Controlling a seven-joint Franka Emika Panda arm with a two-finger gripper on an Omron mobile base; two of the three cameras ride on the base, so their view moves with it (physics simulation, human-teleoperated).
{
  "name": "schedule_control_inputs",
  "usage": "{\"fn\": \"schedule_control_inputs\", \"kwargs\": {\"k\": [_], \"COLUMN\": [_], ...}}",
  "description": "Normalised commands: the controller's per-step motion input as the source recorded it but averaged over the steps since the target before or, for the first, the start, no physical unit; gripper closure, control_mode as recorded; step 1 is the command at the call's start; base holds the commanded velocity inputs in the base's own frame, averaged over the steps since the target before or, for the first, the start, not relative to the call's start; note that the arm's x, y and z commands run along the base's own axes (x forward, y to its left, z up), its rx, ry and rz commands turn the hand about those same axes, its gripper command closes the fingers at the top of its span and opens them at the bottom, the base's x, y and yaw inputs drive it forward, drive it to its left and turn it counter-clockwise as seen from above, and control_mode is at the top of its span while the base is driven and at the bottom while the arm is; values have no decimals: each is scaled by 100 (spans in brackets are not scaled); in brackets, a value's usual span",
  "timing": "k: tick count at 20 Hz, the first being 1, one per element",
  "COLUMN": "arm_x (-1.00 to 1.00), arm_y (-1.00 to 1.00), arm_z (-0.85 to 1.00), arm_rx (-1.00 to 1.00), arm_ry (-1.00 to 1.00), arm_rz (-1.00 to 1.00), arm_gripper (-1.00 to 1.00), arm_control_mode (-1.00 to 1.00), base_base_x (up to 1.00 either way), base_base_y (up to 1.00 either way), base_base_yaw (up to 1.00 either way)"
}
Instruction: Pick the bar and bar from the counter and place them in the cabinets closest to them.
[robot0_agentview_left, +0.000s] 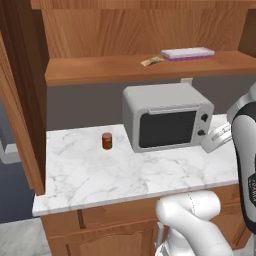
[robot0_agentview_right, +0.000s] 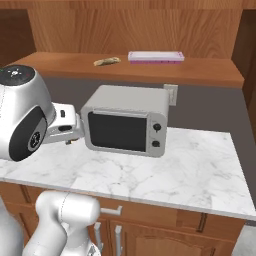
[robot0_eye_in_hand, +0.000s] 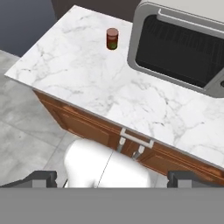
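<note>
A tan-golden crinkly bar (robot0_agentview_left: 152, 61) (robot0_agentview_right: 107, 61) lies on the wooden shelf of the open wall cabinet (robot0_agentview_left: 100, 70) (robot0_agentview_right: 210, 72), above the microwave. My gripper (robot0_eye_in_hand: 113, 179) is open, its dark fingertips (robot0_eye_in_hand: 41, 178) spread wide with nothing between them. It hangs short of the front edge of the white marble counter (robot0_agentview_left: 90, 175) (robot0_eye_in_hand: 74, 70) (robot0_agentview_right: 200, 170), in front of the microwave and well below the shelf, and looks down.
A grey microwave (robot0_agentview_left: 167, 116) (robot0_agentview_right: 127, 120) (robot0_eye_in_hand: 183, 48) stands on the counter under the shelf. A small red jar (robot0_agentview_left: 106, 141) (robot0_eye_in_hand: 112, 38) stands to its left. A flat white and purple box (robot0_agentview_left: 187, 53) (robot0_agentview_right: 155, 57) lies on the shelf beside the bar.
</note>
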Motion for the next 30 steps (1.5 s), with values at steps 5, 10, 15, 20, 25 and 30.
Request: {"fn": "schedule_control_inputs", "kwargs": {"k": [5, 10, 15, 20, 25, 30], "arm_x": [0, 0, 0, 0, 0, 0], "arm_y": [0, 0, 0, 0, 0, 0], "arm_z": [0, 0, 0, 0, 0, 0], "arm_rx": [0, 0, 0, 0, 0, 0], "arm_ry": [0, 0, 0, 0, 0, 0], "arm_rz": [0, 0, 0, 0, 0, 0], "arm_gripper": [-100, -100, -100, -100, -100, -100], "arm_control_mode": [100, 100, 100, 100, 100, 100], "base_base_x": [-45, -45, -47, -44, -47, -51], "base_base_y": [-14, -15, -17, -12, -12, -16], "base_base_yaw": [0, 0, 0, 0, 0, 0]}}
